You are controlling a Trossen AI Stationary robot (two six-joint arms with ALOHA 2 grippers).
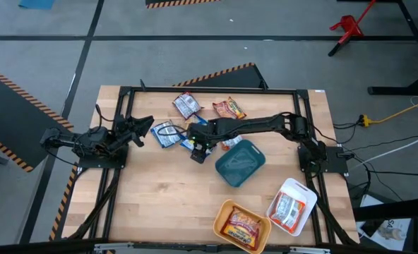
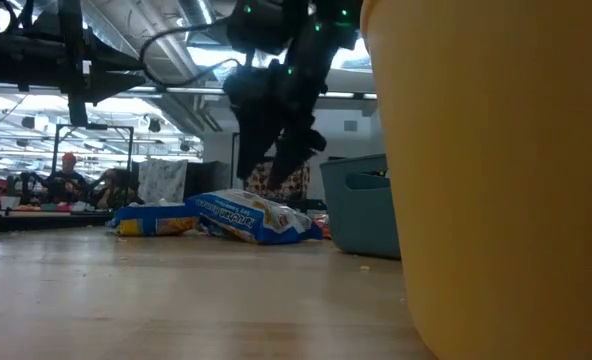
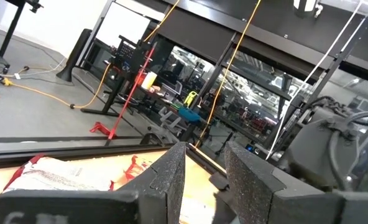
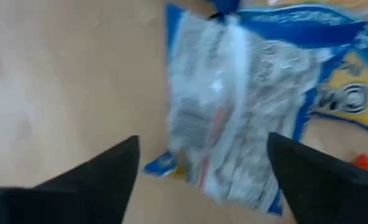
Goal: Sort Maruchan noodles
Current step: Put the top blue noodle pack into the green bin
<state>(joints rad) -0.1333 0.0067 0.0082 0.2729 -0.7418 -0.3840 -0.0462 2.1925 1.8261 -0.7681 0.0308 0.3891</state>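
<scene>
Several Maruchan noodle packets lie around the table's middle. A blue-and-white packet point(image 1: 168, 133) lies flat left of centre, and a white one point(image 1: 186, 104) and an orange one point(image 1: 229, 108) lie farther back. My right gripper point(image 1: 198, 149) hangs open, pointing steeply down over another blue-and-white packet point(image 4: 240, 106), which lies on the wood among the others point(image 2: 251, 215). Its fingers point(image 4: 119, 171) stand wide on either side of this packet, above it. My left gripper point(image 1: 142, 127) waits at the table's left side, its fingers point(image 3: 171, 180) slightly apart with nothing between them.
A teal tray point(image 1: 241, 163) stands just right of my right gripper. An orange tray point(image 1: 223, 212) with an orange packet sits at the near edge. Beside it, a white tray point(image 1: 304, 194) holds a red-and-white packet. Bare wood lies near left.
</scene>
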